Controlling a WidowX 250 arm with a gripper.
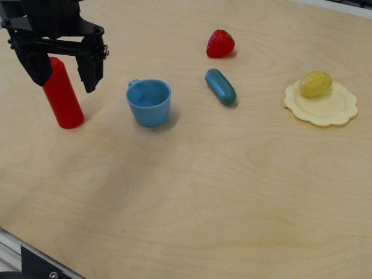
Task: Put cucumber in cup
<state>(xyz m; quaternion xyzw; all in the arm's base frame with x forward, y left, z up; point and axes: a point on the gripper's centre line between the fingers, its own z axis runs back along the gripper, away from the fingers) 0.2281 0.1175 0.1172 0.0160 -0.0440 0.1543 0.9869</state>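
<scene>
The dark teal-green cucumber [220,86] lies on the wooden table, to the right of the light blue cup [149,102]. The cup stands upright and empty, its small handle at the upper left. My black gripper [63,74] hangs at the upper left, open and empty, its two fingers either side of the red bottle's top as seen from here. It is well left of the cup and far from the cucumber.
A red squeeze bottle [63,96] stands upright left of the cup, under the gripper. A red strawberry [220,43] lies behind the cucumber. A yellow potato-like lump [315,83] sits on a pale yellow plate [337,110] at the right. The table's front edge [23,247] runs along the lower left.
</scene>
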